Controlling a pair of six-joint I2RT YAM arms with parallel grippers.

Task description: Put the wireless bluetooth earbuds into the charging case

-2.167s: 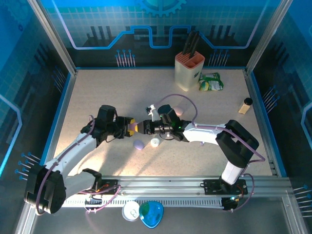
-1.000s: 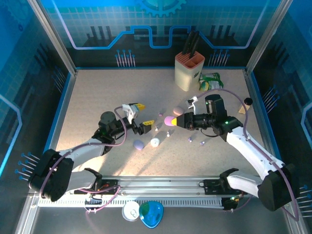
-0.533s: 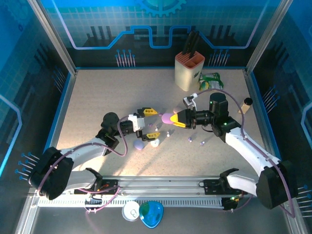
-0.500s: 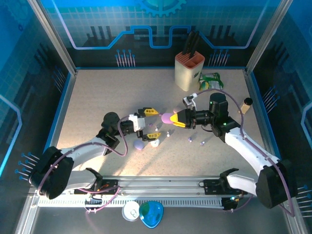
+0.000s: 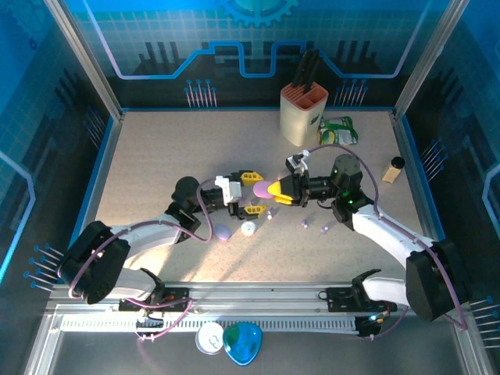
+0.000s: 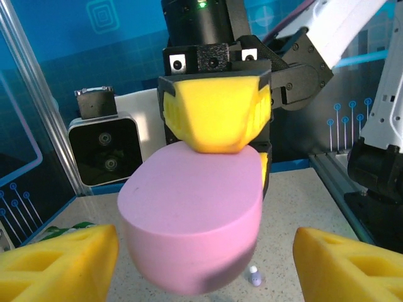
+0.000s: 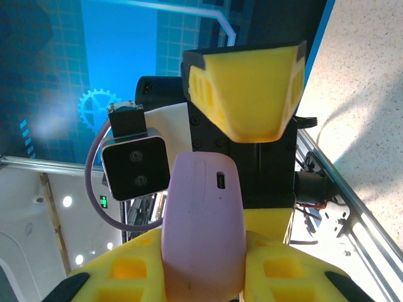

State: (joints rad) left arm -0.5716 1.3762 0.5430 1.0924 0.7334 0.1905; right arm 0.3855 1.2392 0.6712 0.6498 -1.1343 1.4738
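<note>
One lilac case (image 6: pixel 192 233) is clamped in the right hand (image 5: pixel 274 190), left hand (image 5: pixel 250 193) open.

The lilac case (image 6: pixel 189 220) looks smooth matt plastic, the yellow jaws moulded ribbed plastic, the worktop (image 5: pixel 156 156) speckled and matt.

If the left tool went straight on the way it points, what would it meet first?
The case, held by the right tool, lies directly ahead of the left tool and looks close, though depth is hard to judge.
</note>
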